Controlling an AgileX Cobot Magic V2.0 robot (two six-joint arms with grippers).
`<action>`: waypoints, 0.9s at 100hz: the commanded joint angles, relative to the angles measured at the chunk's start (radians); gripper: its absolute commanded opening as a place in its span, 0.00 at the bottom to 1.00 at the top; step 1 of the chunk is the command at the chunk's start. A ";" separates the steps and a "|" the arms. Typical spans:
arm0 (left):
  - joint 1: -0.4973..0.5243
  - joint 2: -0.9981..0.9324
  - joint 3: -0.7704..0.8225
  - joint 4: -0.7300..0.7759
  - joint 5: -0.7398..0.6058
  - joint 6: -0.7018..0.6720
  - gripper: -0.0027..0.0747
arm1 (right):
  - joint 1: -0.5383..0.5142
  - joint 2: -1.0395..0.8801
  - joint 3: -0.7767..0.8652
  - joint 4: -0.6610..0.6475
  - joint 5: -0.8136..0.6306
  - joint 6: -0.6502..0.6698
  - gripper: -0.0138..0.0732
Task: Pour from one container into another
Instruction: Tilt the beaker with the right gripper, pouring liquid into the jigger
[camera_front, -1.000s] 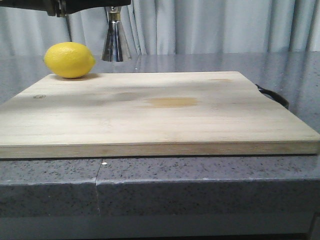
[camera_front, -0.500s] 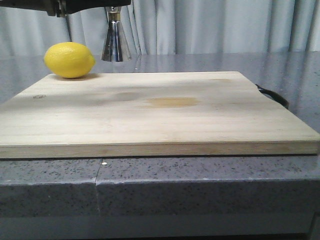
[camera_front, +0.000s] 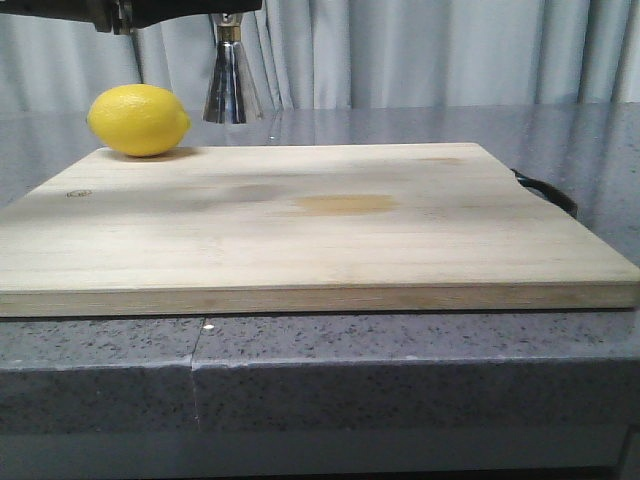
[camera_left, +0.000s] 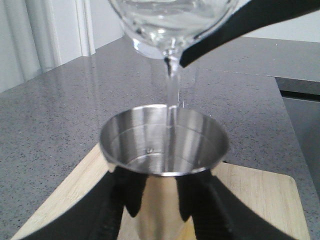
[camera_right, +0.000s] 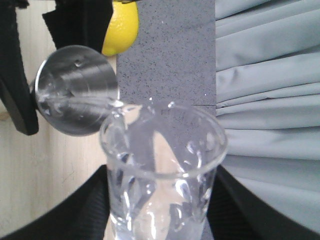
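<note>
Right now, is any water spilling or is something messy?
No spill shows. The water stream falls from the glass beaker straight into the steel jigger. The only odd mark is a yellowish stain on the wooden cutting board.

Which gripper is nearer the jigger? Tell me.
Left. The left gripper is clamped around the jigger, holding it upright. The right gripper holds the beaker tipped above it, pouring.

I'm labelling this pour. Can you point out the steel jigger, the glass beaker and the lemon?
steel jigger (camera_left: 165, 150): left wrist view, inner wall of the cup.
glass beaker (camera_right: 162, 200): right wrist view, clear side wall.
lemon (camera_front: 138, 120): front view, middle of the rind.
</note>
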 joint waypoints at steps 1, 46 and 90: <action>-0.011 -0.045 -0.028 -0.082 0.109 -0.007 0.35 | 0.001 -0.041 -0.035 -0.028 -0.076 -0.024 0.56; -0.011 -0.045 -0.028 -0.082 0.109 -0.007 0.35 | 0.001 -0.041 -0.035 -0.069 -0.107 -0.056 0.56; -0.011 -0.045 -0.028 -0.082 0.109 -0.007 0.35 | 0.001 -0.041 -0.035 -0.089 -0.124 -0.068 0.56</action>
